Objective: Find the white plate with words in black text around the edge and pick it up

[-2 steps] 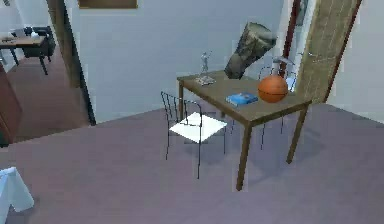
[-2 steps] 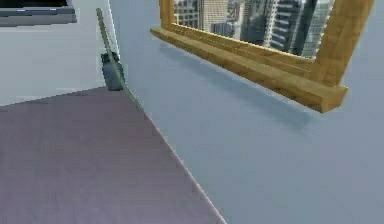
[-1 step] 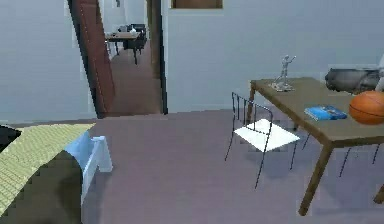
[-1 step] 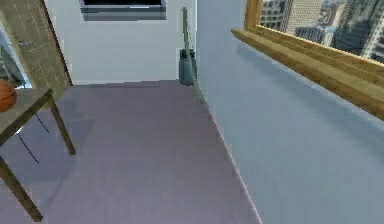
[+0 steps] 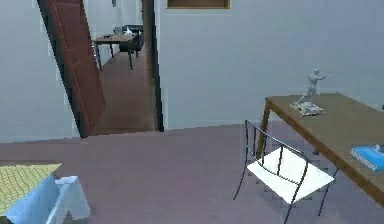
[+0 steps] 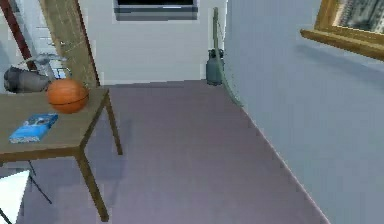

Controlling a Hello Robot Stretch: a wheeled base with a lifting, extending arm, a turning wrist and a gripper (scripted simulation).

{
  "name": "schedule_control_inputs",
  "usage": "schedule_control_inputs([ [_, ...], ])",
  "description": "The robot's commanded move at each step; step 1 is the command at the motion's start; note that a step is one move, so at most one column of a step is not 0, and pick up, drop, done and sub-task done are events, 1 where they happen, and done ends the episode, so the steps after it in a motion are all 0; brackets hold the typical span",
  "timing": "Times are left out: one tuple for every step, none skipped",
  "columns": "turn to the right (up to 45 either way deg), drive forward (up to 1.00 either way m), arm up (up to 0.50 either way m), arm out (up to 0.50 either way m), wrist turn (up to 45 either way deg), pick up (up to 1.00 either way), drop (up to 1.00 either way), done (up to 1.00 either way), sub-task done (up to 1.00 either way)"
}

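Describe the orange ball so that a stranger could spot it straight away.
Look at the brown wooden table at the arm side view's left. Toward its far side rests the orange ball, which looks like a basketball. A flat blue book lies nearer on the tabletop and a dark grey object sits behind it; the ball alone is round and orange.

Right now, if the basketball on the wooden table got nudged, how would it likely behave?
The basketball is round, so it would probably roll at a light push. The wooden table shows no raised rim, so it might roll off an edge. It looks broad and curved, so likely awkward to grip.
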Motion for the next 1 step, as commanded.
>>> schedule_control_inputs([
  [-12.0,0.0,0.0,0.0,0.0,0.0,0.0,0.0,0.0],
])
